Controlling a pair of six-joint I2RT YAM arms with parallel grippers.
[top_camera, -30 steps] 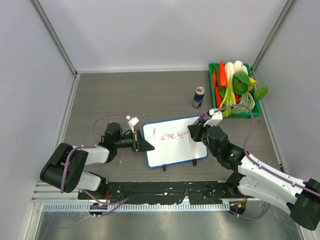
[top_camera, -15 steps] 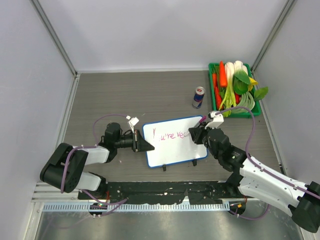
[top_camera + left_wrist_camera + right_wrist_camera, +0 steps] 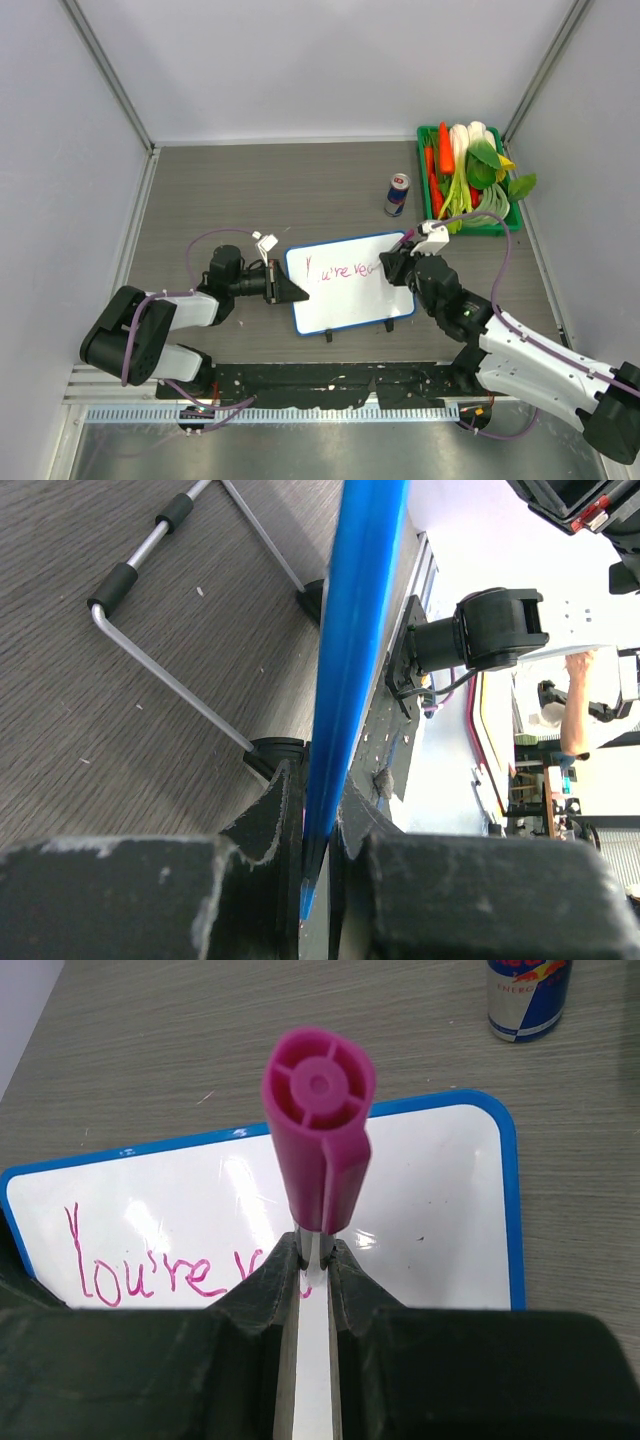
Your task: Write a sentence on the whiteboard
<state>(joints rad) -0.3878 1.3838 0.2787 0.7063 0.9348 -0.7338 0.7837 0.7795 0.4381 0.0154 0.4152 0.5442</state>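
Writing mid-line, the right gripper (image 3: 315,1252) clamps a magenta plastic marker (image 3: 318,1125) over the blue-rimmed white whiteboard (image 3: 345,305) between the arms; the left gripper (image 3: 315,825) pinches its rim. The pink handwritten sentence (image 3: 150,1270) likely needs further letters, stepping rightward.

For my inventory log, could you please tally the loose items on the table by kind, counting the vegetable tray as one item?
Whiteboard: 1
Marker: 1
Drink can: 1
Green tray of vegetables: 1
Total: 4
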